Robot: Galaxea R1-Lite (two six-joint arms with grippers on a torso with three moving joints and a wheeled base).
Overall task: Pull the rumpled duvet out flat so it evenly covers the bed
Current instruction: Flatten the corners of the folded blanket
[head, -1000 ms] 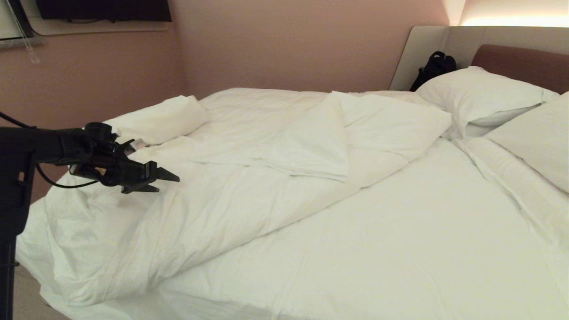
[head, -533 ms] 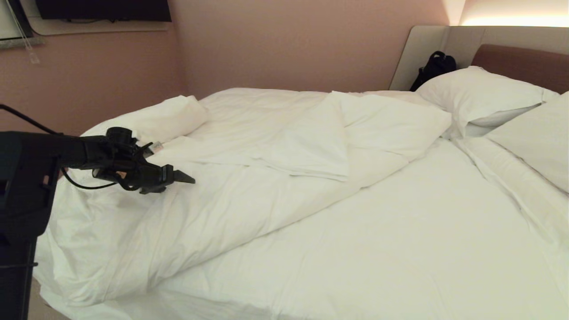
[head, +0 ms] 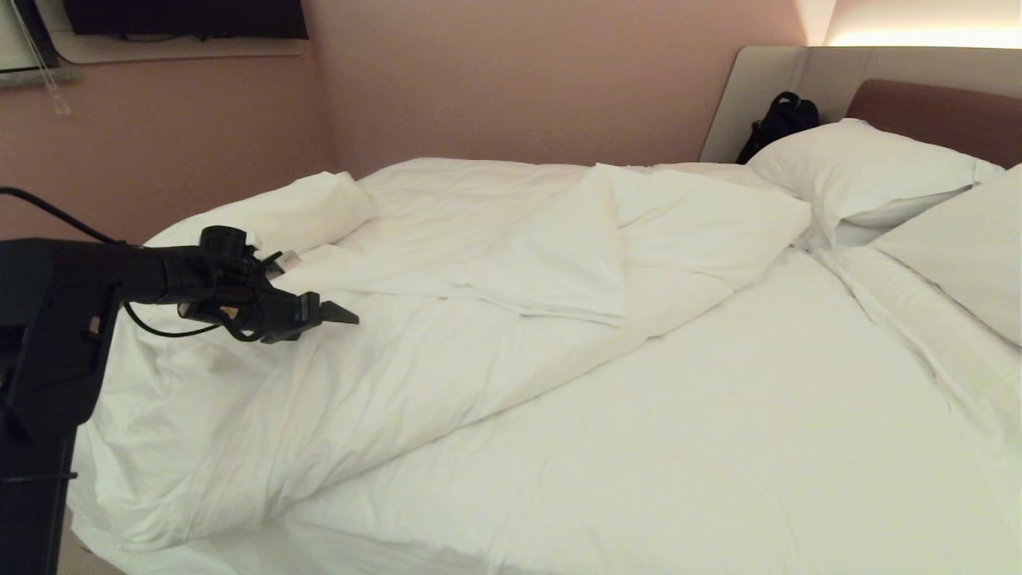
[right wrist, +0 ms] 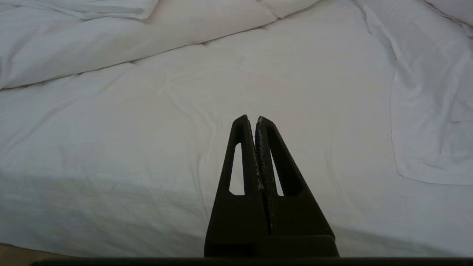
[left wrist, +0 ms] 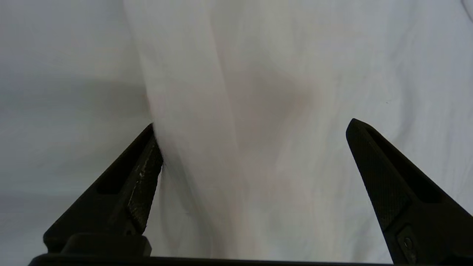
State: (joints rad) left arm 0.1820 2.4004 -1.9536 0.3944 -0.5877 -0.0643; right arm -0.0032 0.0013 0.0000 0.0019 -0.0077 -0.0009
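Reached further right across the rumpled duvet (head: 447, 263) since a second ago, left gripper (head: 339, 315) spread wider

Fingers (left wrist: 129, 184) wide apart, one tip brushing a raised white fold, nothing clamped between them. Hovered low over the bunched left part of the duvet, heaped and folded back on the far left half of the bed (head: 718, 415). Parked over the bare sheet at the near edge, right gripper (right wrist: 255, 120) pressed shut on nothing. Beyond, pillows (head: 862, 172) by the headboard, black bag (head: 778, 120) against it
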